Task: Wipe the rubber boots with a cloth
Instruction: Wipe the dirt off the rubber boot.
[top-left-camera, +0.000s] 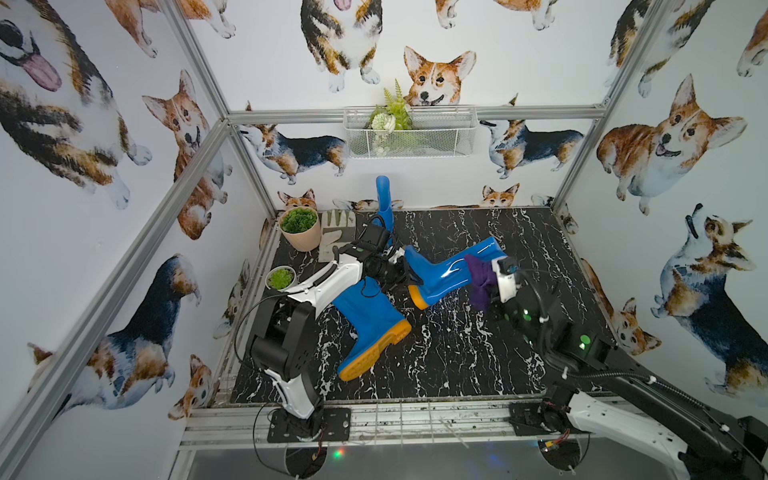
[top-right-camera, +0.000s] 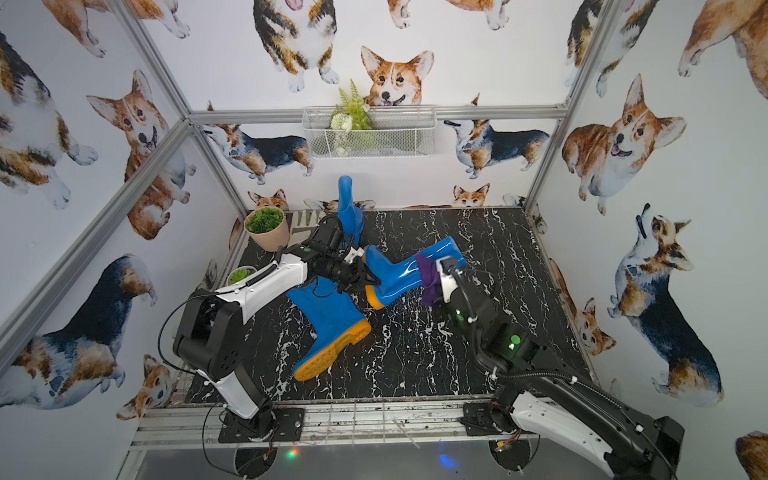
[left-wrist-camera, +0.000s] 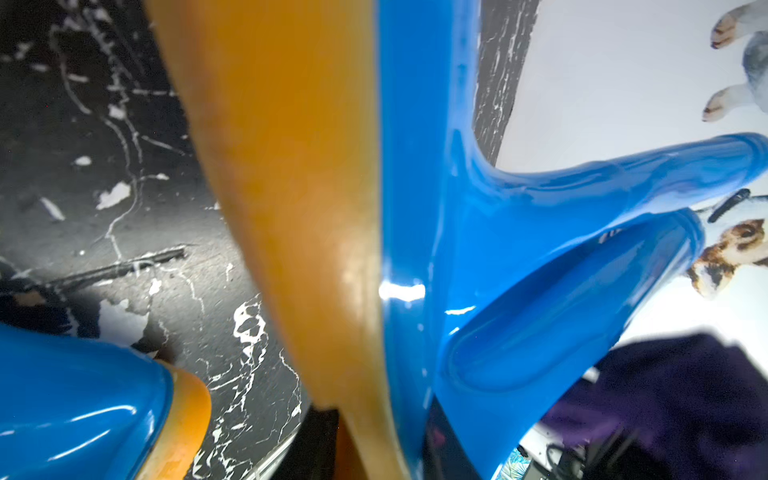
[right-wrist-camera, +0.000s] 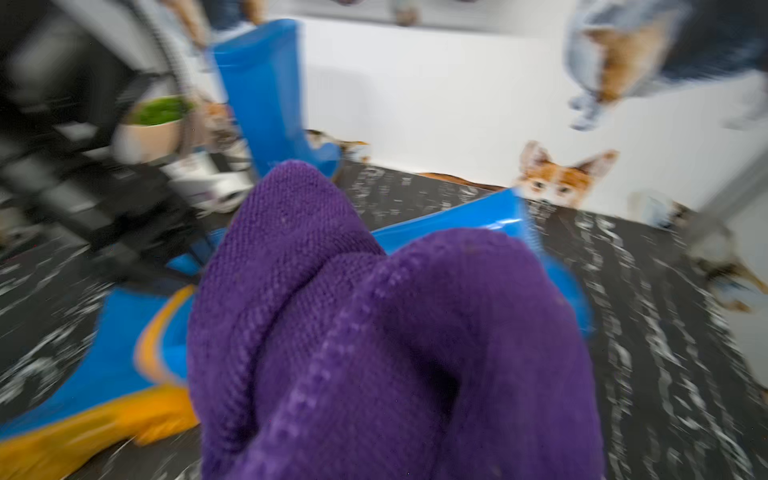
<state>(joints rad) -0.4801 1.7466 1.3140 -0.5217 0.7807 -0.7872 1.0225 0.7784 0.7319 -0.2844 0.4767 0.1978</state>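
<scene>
One raised boot (top-left-camera: 451, 270), purple cloth (top-left-camera: 480, 280) draped on its shaft.
Left gripper (top-left-camera: 410, 277) is clamped on its orange sole (left-wrist-camera: 282, 187); the long axis runs sideways toward the right arm (top-left-camera: 536, 316), mouth aimed at the far right corner. Right gripper (top-left-camera: 495, 278), jaws closed on the cloth, holds it against the shaft. The left wrist view shows the sole's face close up, seen edge-on from above; the blurred right wrist view is mostly cloth.
</scene>
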